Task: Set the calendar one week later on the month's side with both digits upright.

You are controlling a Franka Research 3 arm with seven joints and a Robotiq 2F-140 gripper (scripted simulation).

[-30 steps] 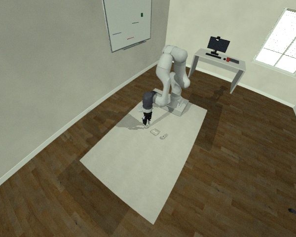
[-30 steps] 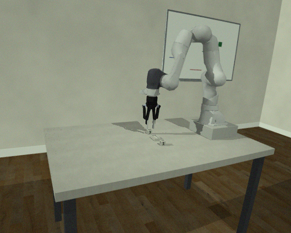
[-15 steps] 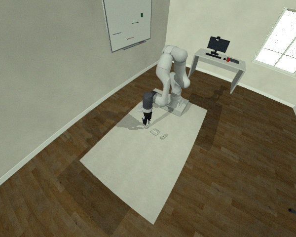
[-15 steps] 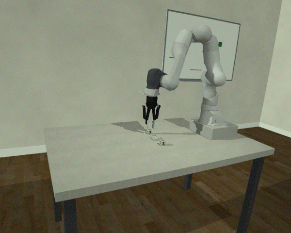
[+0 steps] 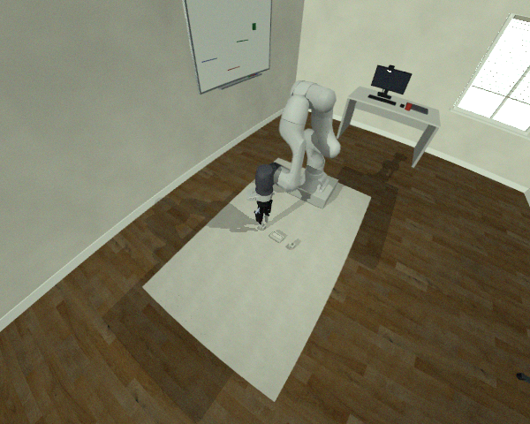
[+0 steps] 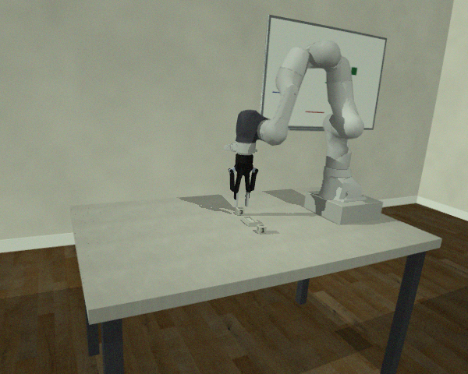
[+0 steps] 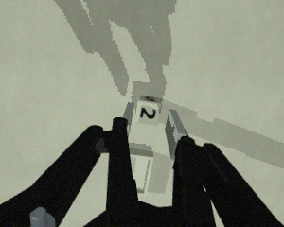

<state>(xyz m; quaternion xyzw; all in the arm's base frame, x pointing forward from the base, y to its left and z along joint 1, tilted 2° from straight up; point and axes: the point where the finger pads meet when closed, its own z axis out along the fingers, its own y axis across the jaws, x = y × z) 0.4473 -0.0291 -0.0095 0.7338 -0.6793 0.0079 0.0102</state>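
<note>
My gripper (image 5: 262,223) (image 6: 242,202) (image 7: 150,116) points down, partly open and empty, with its fingertips just above and on either side of one white cube. That cube (image 6: 239,211) (image 7: 148,113) stands flat on the table behind the tray, with a 2 on its top and a 3 facing the exterior camera. The 2 looks turned sideways in the wrist view. The tray (image 5: 276,240) (image 6: 253,224) lies flat on the table with no cube in it. The second cube (image 5: 291,245) (image 6: 260,229) stands on the table in front of the tray, its number not readable in the exterior view. The month's name is not readable.
The white table (image 5: 265,296) (image 6: 178,249) carries the arm's base block (image 5: 322,199) (image 6: 349,213) behind the objects. The tray lies between the two cubes, close to the gripper. A desk with a monitor (image 5: 390,79) stands apart by the far wall.
</note>
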